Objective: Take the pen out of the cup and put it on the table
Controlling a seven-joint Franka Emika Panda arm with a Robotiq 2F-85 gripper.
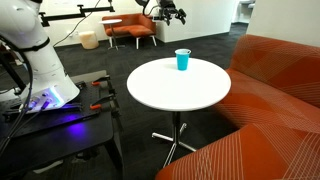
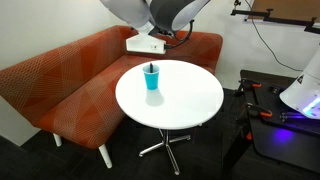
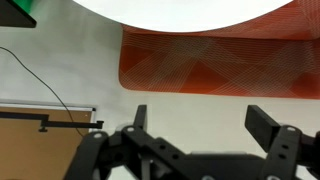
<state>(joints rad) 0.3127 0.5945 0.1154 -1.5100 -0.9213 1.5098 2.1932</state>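
Cup point(image 2: 152, 78) stands upright on the table point(image 2: 185, 100), nearer the middle than the edge facing the sofa point(image 2: 70, 85) & well apart from the edge by the dark bench point(image 2: 285, 135); pen point(image 2: 152, 67) sits in it w/ only a short tip above the rim. Gripper point(image 3: 200, 128) hangs clear of the cup, jaws spread wide, nothing btwn them. Pen's prob. light, stiff, thin & slick, so pinch the exposed tip square-on; cup looks light too and could tip or drag along.
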